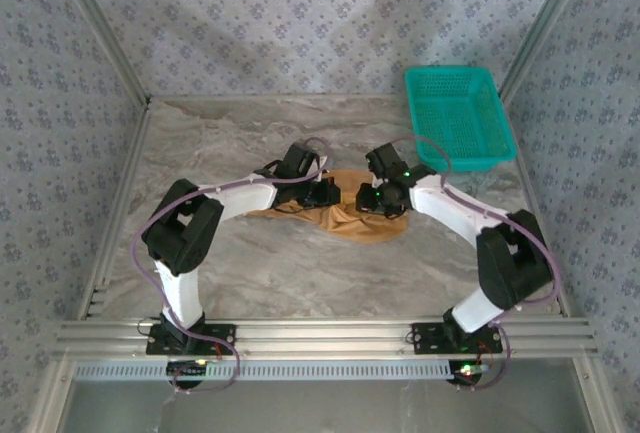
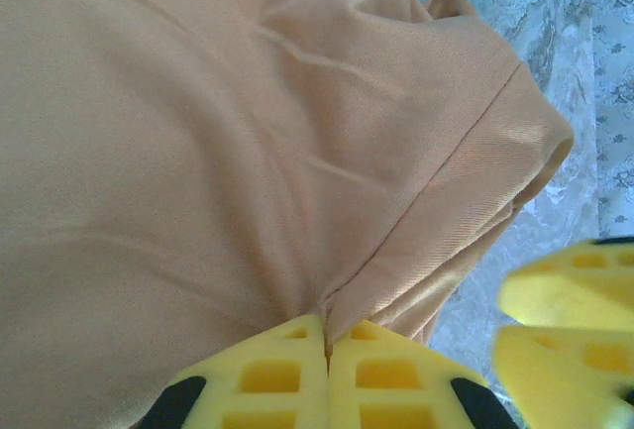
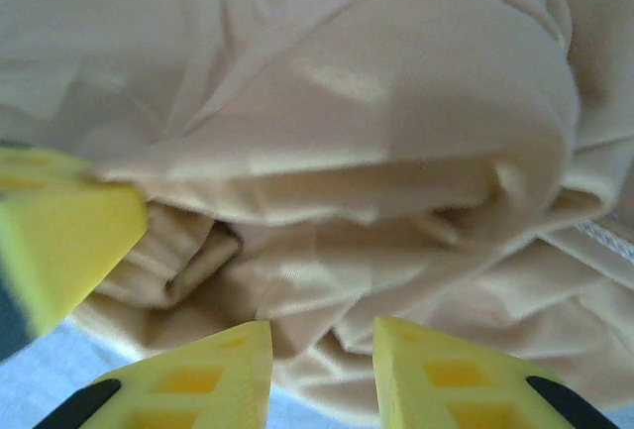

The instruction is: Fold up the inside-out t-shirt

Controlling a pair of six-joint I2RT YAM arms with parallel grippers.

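Left pincer (image 2: pixel 326 350) clamped on the t-shirt (image 2: pixel 198 152) seam; right pincer (image 3: pixel 322 370) narrowly parted, cloth just ahead

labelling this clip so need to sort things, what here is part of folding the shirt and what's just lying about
Part of the job:
tan t-shirt
left end effector, pinching its cloth
right end effector, open at its folds

Lying about:
teal basket, far right, apart from the shirt
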